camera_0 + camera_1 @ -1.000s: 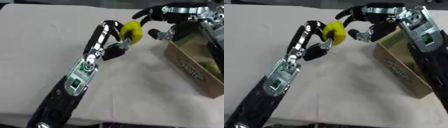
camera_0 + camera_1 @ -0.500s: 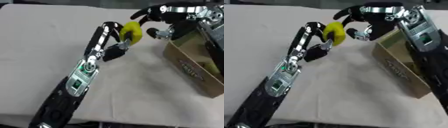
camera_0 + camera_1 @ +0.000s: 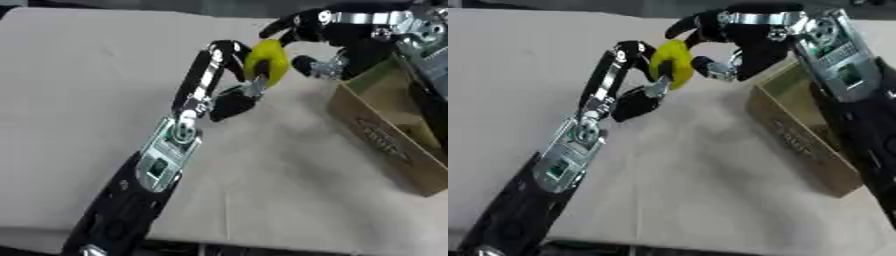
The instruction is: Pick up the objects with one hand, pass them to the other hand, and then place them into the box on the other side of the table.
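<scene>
- Left eye view and right eye view show one scene; the table (image 3: 79, 100), under a pale beige cloth, is the biggest thing and lies beneath both hands.
- Left arm (image 3: 166, 155), black with silver joints, runs from the lower left corner up toward the middle of the table, ending at the left hand.
- Right arm (image 3: 846, 85) comes down from the upper right, over the box, and ends at the right hand.
- Box (image 3: 385, 135), brown cardboard with print on its side wall, stands open-topped on the table just under and beside the right hand, well to the right of the left hand.
- Right hand (image 3: 750, 35) hangs by the far-left corner of the box; its fingers and thumb are spread in an open curve toward the yellow object, one finger arching over it. Whether a fingertip touches it, I cannot tell. It grips nothing that I can make out.
- Left hand (image 3: 229, 75) is raised off the table, its fingers curled round the yellow object and pinching it at the fingertips.
- Yellow object (image 3: 267, 65), rounded and oblong, sits in the left hand's grip, held up in the air between the two hands, just left of the right hand's fingers and outside the box.
</scene>
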Robot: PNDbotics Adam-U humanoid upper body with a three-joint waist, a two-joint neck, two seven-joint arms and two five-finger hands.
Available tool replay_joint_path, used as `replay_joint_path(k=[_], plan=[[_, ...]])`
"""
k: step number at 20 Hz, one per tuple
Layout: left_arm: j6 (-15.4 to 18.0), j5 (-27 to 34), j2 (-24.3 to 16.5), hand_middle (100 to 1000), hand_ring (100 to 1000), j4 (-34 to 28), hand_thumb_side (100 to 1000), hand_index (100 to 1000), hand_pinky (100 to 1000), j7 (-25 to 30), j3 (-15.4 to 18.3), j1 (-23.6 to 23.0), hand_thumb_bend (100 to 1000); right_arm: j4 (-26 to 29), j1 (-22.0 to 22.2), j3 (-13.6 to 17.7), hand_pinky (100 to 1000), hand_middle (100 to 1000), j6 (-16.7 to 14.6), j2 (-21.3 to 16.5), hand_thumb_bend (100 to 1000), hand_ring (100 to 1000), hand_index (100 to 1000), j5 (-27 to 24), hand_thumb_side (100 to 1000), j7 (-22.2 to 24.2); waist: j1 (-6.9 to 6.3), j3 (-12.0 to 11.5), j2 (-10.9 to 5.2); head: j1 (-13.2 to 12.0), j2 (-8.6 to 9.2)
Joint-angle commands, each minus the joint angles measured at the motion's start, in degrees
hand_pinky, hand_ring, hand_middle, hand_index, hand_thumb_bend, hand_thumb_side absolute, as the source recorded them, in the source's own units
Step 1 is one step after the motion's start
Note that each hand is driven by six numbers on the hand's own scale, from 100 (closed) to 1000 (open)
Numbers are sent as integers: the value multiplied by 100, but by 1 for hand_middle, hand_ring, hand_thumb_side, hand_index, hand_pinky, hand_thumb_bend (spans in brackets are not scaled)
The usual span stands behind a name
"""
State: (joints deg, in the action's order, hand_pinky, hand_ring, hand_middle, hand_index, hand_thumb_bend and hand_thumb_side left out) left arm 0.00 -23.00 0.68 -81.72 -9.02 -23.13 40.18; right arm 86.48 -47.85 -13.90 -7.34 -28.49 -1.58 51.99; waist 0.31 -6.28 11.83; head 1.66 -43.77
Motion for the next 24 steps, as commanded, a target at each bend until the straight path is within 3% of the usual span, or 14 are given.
replay_joint_path(k=[1,16,24], plan=[[9,37,44,488,424,-203,330,593,628,47,5,119,100,15,-106,-26,1000,960,-108,-30,100,877,957,55,361,-3,73,-6,-75,25,14],[9,168,100,489,423,-295,337,596,632,254,-49,192,100,-25,-120,-170,1000,949,-287,-44,100,874,943,17,394,-3,81,-16,-64,27,18],[25,196,144,489,422,-219,337,597,634,394,-88,249,100,13,-125,-154,1000,875,-82,-44,100,848,872,-239,418,-3,70,-1,-52,17,10]])
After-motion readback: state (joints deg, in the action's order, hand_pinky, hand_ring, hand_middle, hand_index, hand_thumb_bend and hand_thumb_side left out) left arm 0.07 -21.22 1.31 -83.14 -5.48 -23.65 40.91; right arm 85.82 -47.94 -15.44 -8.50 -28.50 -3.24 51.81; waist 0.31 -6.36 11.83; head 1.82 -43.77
